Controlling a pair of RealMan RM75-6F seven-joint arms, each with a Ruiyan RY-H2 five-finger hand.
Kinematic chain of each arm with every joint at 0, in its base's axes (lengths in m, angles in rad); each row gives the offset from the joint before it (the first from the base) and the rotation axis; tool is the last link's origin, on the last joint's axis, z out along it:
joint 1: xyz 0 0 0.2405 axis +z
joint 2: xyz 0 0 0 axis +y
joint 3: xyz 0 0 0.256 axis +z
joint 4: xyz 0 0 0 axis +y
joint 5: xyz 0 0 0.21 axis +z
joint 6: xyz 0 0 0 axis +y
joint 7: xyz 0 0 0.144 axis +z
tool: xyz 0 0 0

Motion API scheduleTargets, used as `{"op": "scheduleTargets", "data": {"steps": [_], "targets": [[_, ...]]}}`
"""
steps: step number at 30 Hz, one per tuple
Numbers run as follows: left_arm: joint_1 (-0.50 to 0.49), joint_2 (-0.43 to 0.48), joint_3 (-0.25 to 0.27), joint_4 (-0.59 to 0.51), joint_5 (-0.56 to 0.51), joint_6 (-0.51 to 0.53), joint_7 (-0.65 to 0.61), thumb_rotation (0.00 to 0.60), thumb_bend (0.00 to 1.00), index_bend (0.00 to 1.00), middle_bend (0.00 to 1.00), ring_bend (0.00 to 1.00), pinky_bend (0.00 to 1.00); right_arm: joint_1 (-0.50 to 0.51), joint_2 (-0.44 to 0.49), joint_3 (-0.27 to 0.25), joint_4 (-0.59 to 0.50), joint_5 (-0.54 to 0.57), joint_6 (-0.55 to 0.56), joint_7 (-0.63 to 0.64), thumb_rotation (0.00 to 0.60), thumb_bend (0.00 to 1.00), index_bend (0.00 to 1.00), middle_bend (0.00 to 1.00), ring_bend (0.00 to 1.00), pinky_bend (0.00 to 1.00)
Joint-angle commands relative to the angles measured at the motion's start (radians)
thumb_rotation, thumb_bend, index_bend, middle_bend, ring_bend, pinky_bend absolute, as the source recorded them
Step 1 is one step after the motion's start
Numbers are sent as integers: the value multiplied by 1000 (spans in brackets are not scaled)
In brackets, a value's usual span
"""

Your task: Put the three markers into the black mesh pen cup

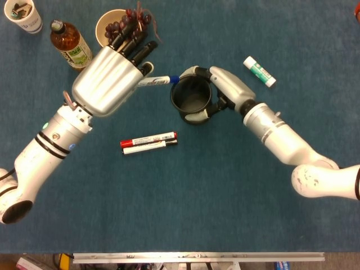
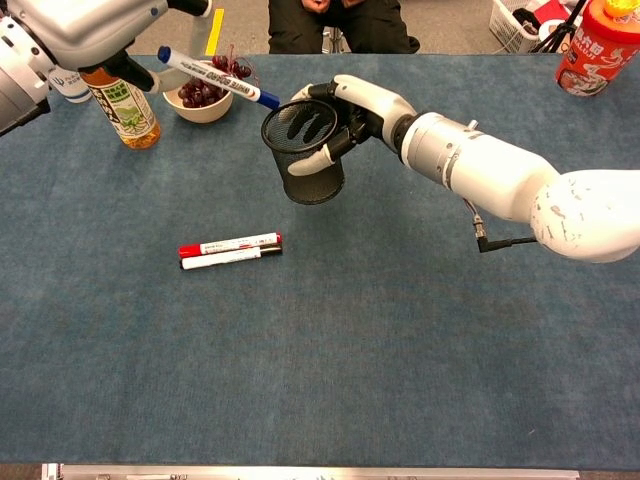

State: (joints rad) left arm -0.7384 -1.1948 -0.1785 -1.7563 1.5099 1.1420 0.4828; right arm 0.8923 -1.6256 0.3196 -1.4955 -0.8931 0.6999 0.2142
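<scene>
- Left hand (image 1: 109, 79) is closed round a blue-capped marker (image 1: 157, 81), held up off the counter (image 1: 225, 191), its blue tip pointing right and ending just beside the cup's rim.
- On the counter below that hand lie a red-capped marker (image 1: 148, 138) and a black-capped marker (image 1: 149, 147), side by side and touching, well apart from both hands.
- Right hand (image 1: 225, 90) grips the black mesh pen cup (image 1: 191, 98), fingers wrapped round its wall and thumb on the near side.
- From the head view the cup's mouth faces up and no marker shows inside it.
- From the chest view the cup (image 2: 305, 155) is plainly off the counter and tilted toward the marker (image 2: 220, 78); of the left hand (image 2: 90, 25) only the underside shows.
- Behind the left hand stand a bottle (image 1: 70, 45) and a bowl of grapes (image 1: 115, 25).
</scene>
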Motion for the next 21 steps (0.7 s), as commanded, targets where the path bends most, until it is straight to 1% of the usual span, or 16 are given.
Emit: {"op": "scheduleTargets", "data": {"steps": [1,8,11,21], "targets": [[4,9,2,1,1,2,-4,600,291,617,246,177,114,-7,7,-4,2,-3,0,0,600,314,450,430,352,420],[8,21,5,-14,8,3,-19,600,291,617,244,176,114,-8,9,0,23,1,-10,4,600,314,450,430,349,422],[5,22,4,-24,12,0,-19,600,291,617,244,176,114,3,-2,0,37,0,-13,-10,600,314,450,430,347,428],[-10,17,2,-49,10,-21,2,600,291,616,244,176,114,42,-43,21,57,25,-21,-38,600,314,450,430,344,428]]}}
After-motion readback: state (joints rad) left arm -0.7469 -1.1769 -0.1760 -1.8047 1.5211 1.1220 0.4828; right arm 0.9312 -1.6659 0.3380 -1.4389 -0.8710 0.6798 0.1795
